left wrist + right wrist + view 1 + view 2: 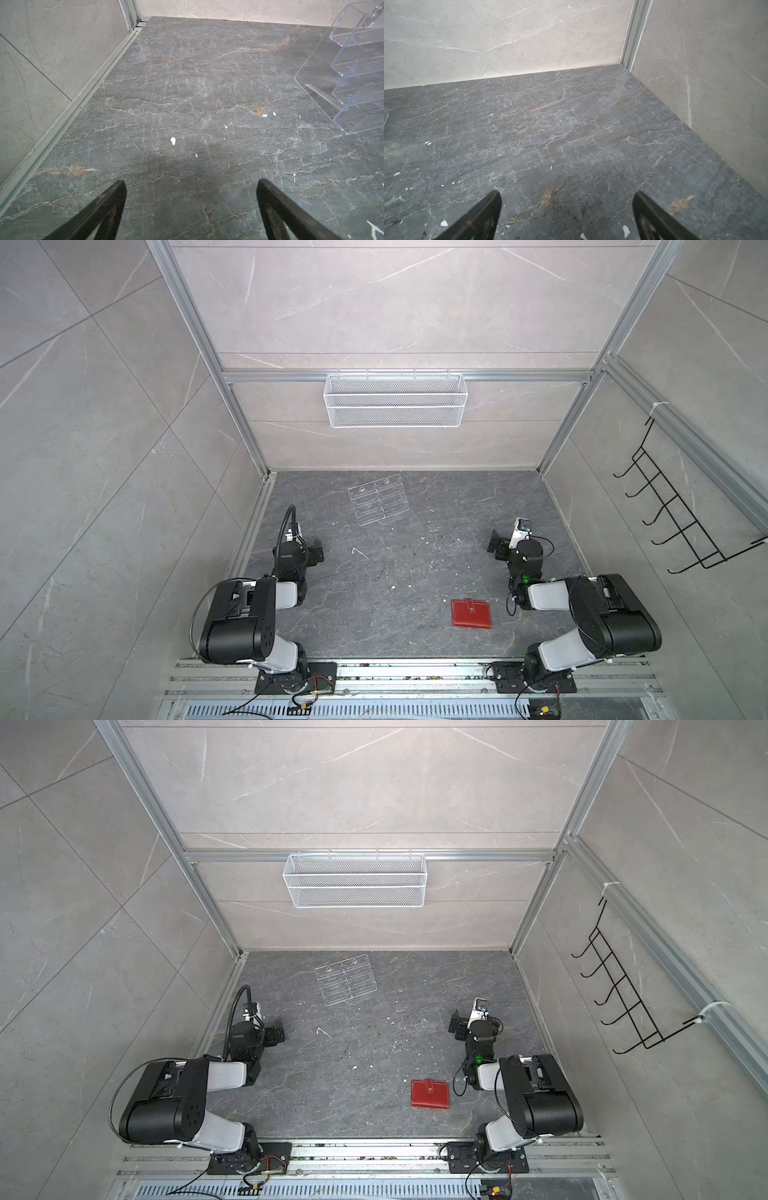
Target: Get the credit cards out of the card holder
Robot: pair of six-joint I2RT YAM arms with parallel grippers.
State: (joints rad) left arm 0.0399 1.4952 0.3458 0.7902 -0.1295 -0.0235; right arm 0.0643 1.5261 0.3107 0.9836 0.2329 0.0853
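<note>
A dark veined stone bench (395, 572), flecked white, sits boxed in by pale marble walls (395, 302). The red holder (471, 613) lies shut and flat at front right beside my right arm, its long axis crosswise and its strap at the far edge. My left pincer (191, 182) and right pincer (566, 194) gape wide, holding nothing.

Dark marble tabletop (374, 605) bears the red card holder (471, 614) and clear acrylic rack (378, 499)
</note>
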